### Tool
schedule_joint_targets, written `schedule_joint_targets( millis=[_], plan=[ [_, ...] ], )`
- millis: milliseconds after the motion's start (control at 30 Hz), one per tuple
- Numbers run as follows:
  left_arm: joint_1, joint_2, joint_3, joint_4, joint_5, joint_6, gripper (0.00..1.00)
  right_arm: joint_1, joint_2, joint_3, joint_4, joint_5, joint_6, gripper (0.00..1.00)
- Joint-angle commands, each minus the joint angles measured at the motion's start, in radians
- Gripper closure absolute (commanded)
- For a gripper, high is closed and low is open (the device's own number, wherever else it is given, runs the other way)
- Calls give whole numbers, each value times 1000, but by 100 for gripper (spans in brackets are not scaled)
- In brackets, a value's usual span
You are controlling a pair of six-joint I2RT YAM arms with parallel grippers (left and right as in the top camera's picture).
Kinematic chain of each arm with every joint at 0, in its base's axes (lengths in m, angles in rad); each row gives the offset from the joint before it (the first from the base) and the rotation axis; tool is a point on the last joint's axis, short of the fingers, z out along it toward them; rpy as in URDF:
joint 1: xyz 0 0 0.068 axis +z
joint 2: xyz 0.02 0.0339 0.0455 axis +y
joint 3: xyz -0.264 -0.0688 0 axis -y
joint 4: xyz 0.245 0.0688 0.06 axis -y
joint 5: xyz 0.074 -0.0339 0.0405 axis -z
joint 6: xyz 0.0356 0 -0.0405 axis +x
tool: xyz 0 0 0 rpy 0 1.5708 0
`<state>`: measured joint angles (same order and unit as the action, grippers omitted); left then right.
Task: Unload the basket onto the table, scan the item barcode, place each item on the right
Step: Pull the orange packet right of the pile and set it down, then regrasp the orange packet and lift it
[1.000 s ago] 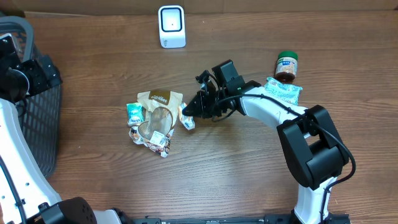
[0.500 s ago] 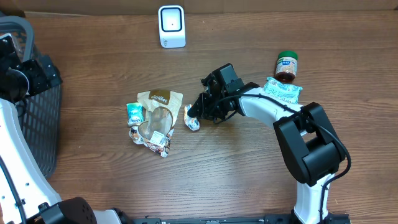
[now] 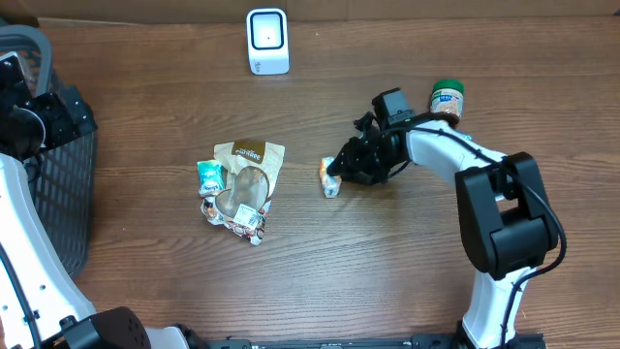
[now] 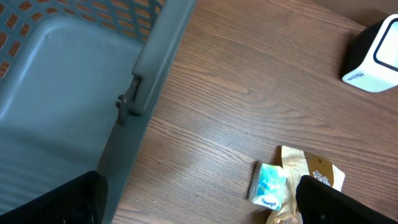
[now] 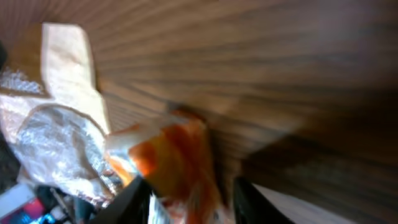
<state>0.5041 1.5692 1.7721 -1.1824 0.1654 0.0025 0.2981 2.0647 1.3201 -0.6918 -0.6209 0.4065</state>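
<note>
**A:** Right, big things first. The grey basket [image 3: 58, 184] fills the left edge, and the left gripper [image 4: 199, 202] hangs beside its rim with its jaws spread as wide as they go and nothing in them.

**B:** Next, the white barcode scanner [image 3: 267, 41], standing at the far edge of the wooden table [image 3: 387, 281], well apart from everything else.

**A:** Mid-table there's the heap of pouches [image 3: 242, 184], with a brown one on top. The green-lidded jar [image 3: 447, 102] sits just behind the right arm.

**B:** And the item itself is the small orange-and-white sachet [image 3: 331, 178]. It lies on the wood between the heap and the jar, right at the tip of the right gripper [image 3: 347, 171].

**A:** What are the jaws doing?

**B:** They're partly parted. The wrist view is blurred, but it shows the sachet [image 5: 168, 155] between the fingers [image 5: 134, 199], with a gap on one side. I'd say it isn't clamped.

**A:** How will it handle?

**B:** It looks very light, soft and crinkly. The film is probably slippery, so it could buckle or squirt out under a hard pinch.

**A:** Where would you take hold?

**B:** Across the narrow width, near one sealed end where the film is stiffest. That should leave the flat printed face clear. I can't make out the barcode from here.
</note>
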Motion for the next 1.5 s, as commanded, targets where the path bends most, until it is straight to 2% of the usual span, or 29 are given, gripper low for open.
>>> schedule_joint_targets(
  millis=[0, 167, 400, 533, 633, 900, 1167, 1300, 1433, 1467],
  plan=[
    [0, -6, 20, 1, 11, -9, 1, -22, 11, 72, -80, 150, -105, 56],
    [0, -6, 20, 1, 11, -9, 0, -26, 11, 145, -206, 323, -146, 53],
    [0, -6, 20, 1, 11, -9, 0, -26, 11, 290, -373, 301, -183, 65],
    [0, -6, 20, 1, 11, -9, 0, -24, 13, 294, -428, 226, -261, 65],
    [0, -6, 20, 1, 11, -9, 0, -18, 13, 255, -415, 224, -278, 64],
    [0, -6, 20, 1, 11, -9, 0, 5, 13, 97, -251, 125, -278, 64],
    [0, -6, 20, 1, 11, -9, 0, 7, 22, 79, -216, 122, -277, 65],
    [0, -6, 20, 1, 11, -9, 0, 8, 37, 73, -202, 122, -269, 73],
    [0, -6, 20, 1, 11, -9, 1, 8, 50, 73, -190, 121, -246, 96],
    [0, -6, 20, 1, 11, -9, 1, 8, 50, 73, -192, 120, -245, 96]
  ],
)
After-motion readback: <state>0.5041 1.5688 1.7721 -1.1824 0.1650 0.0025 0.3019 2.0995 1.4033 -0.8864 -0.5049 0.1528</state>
